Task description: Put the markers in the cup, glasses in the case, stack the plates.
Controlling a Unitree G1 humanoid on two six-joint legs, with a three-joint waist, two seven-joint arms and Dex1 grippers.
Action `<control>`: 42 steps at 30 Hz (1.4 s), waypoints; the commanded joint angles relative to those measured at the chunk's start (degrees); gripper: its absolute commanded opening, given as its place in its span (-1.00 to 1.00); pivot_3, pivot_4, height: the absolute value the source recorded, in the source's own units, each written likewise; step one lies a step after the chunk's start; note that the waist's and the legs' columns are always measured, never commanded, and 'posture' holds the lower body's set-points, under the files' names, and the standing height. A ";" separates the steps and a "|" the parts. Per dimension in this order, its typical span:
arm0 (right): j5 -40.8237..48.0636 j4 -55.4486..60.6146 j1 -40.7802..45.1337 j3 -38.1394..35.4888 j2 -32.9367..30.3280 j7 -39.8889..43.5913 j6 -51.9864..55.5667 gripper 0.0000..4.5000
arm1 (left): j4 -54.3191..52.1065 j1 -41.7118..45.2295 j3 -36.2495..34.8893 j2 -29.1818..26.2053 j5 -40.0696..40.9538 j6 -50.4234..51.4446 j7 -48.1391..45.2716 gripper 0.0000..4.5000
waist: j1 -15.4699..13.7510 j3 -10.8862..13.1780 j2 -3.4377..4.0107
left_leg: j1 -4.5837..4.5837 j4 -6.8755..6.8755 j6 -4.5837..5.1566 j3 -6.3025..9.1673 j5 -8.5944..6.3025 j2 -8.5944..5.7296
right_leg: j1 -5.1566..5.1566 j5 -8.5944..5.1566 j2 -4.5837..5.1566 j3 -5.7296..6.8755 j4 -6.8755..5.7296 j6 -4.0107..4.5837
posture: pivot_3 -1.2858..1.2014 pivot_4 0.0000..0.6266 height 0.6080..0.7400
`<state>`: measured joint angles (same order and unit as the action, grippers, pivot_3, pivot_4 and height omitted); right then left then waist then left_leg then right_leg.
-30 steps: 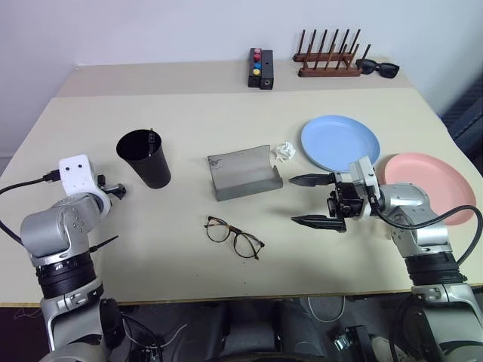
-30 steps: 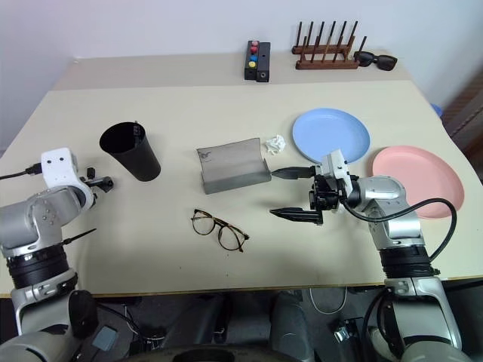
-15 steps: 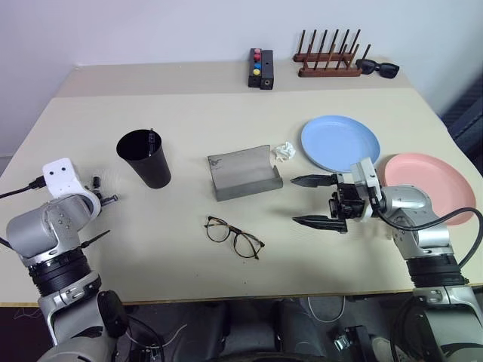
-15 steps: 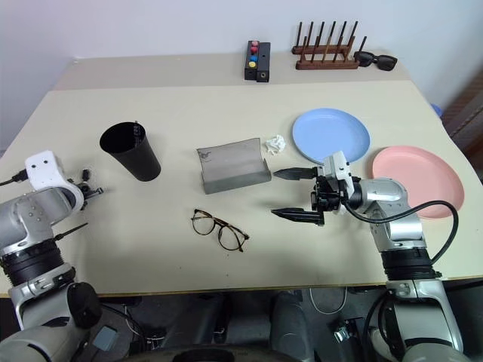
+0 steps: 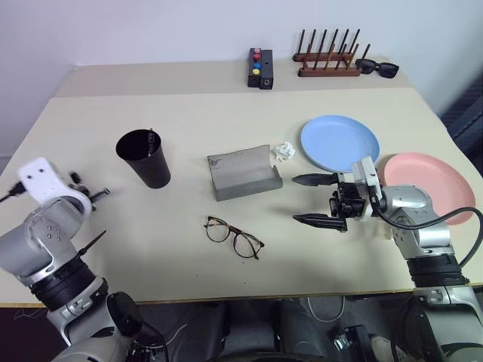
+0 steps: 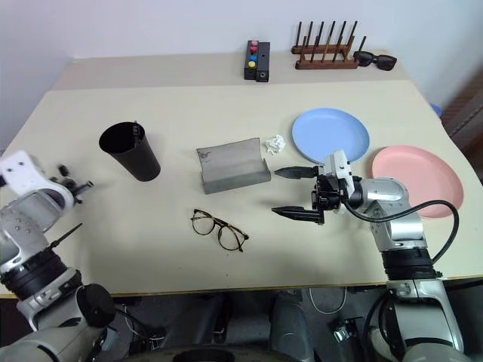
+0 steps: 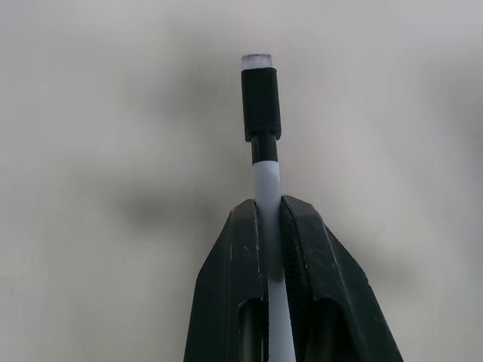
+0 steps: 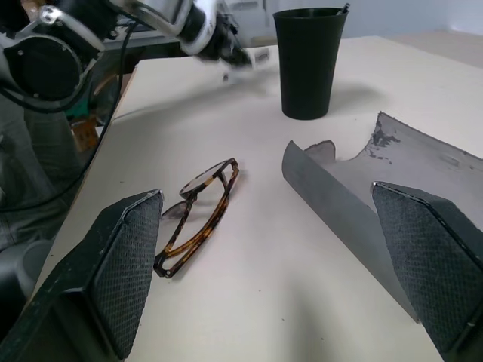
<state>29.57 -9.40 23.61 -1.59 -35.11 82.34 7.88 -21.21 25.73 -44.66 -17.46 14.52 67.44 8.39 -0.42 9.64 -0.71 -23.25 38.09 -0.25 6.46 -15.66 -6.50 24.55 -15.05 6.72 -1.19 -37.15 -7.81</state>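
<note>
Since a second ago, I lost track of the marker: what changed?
The left gripper shut on the white marker and swung out toward the table's left edge. The right gripper stayed open; glasses, case, cup and plates unmoved.

Head stereo pair looks from above, forward and down, over whole beige rectangular table (image 5: 226,113); both eyes share same scene, slightly offset sideways. Left wrist camera sits very close, facing along own black fingers (image 7: 241,286) onto bare tabletop, white-bodied marker with black cap (image 7: 262,143) centre. Right wrist camera sits low near tabletop, facing across toward tall black tapered cup (image 8: 309,60), tortoiseshell round glasses (image 8: 198,215) and grey open case (image 8: 377,188), all shared with head views.
</note>
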 commanded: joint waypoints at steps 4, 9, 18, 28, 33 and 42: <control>0.48 -0.13 2.24 -1.55 -0.05 -0.61 -0.62 1.00 | -5.50 -3.54 -2.14 -1.43 0.13 -17.06 -1.97 -0.97 | -0.35 -0.01 0.01 | 0.00 0.02 0.00 0.00 0.00 0.00 | -0.04 0.00 0.00 0.00 0.02 0.00 | 0.03 -0.52 1.00; 0.87 -0.43 3.47 -1.97 1.13 -2.57 -0.40 1.00 | -3.82 -2.32 1.27 -4.10 3.65 -28.14 -9.10 -0.97 | -0.46 -0.01 -0.03 | 0.00 0.04 0.01 0.03 0.00 -0.02 | -0.07 0.00 0.02 0.03 0.04 0.01 | 0.03 -0.52 1.00; 3.98 1.34 4.80 -4.38 2.48 -6.97 3.15 1.00 | 4.12 7.15 10.11 -6.37 7.27 -42.17 -16.83 -0.97 | -0.06 -0.01 -0.04 | 0.00 0.03 0.01 0.05 0.00 -0.01 | -0.07 0.02 0.01 0.09 0.07 0.04 | 0.03 -0.52 1.00; 6.34 3.18 4.71 -6.84 3.28 -9.16 3.25 1.00 | 10.66 4.07 19.72 -4.50 6.96 -51.97 -23.91 -0.97 | -0.25 -0.02 -0.03 | -0.01 0.04 0.02 0.04 0.00 -0.02 | -0.06 0.03 0.01 0.08 0.05 0.04 | 0.03 -0.52 1.00; 7.68 3.73 5.23 -7.63 3.27 -9.63 3.89 1.00 | 12.23 2.72 22.59 -4.38 6.04 -55.79 -25.11 -0.97 | -0.20 -0.02 -0.03 | -0.01 0.04 0.02 0.04 0.00 -0.02 | -0.06 0.03 0.01 0.08 0.05 0.04 | 0.03 -0.52 1.00; 8.68 4.26 5.39 -8.14 3.09 -10.25 4.53 1.00 | 8.66 -1.22 23.59 -6.16 6.39 -57.89 -27.40 -0.97 | -0.16 -0.02 -0.03 | -0.01 0.02 0.02 0.04 0.00 -0.01 | -0.05 0.03 0.01 0.06 0.05 0.04 | 0.03 -0.52 1.00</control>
<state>37.22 -7.33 28.02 -8.47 -32.09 72.10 12.59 -9.80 24.68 -20.93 -22.56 20.67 11.45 -18.62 -0.58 9.63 -0.74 -23.26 38.12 -0.23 6.50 -15.65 -6.50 24.50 -15.03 6.73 -1.12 -37.10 -7.78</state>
